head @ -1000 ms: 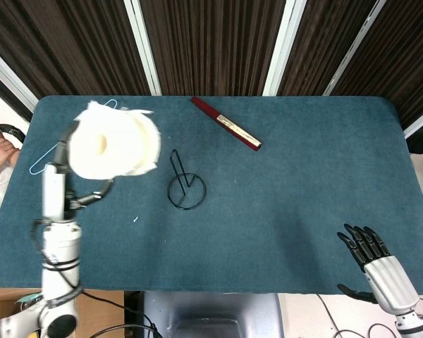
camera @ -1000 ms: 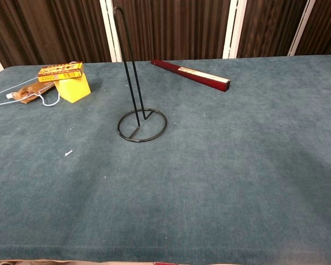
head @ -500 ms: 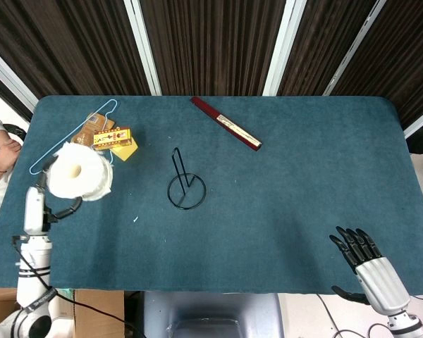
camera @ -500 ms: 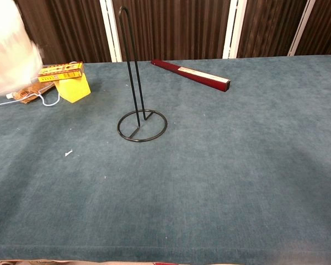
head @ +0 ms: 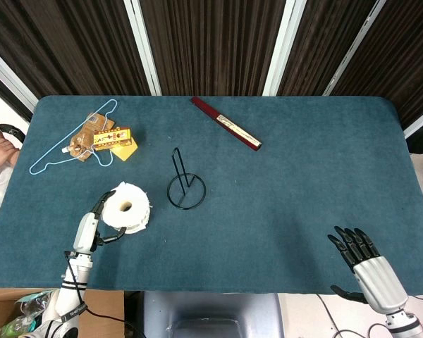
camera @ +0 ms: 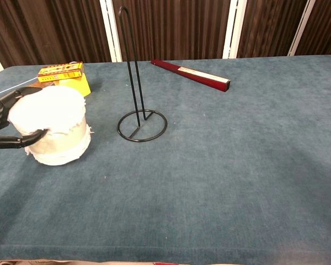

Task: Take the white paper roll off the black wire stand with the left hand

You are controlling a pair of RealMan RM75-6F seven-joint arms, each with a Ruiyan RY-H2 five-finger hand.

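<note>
Bright, even light — sharp, soft shadows.

The left hand (camera: 0, 124) is cut off by the chest view's edge, and the white paper roll (camera: 52, 132) hides its palm.

Soft ragged paper roll (camera: 54, 126), thin black wire stand (camera: 139, 105), seemingly matt felt-like tabletop (camera: 237, 165)

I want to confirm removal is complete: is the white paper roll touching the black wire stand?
Apart. The chest view shows bare teal cloth between the white paper roll, held by the left hand, and the black wire stand.
</note>
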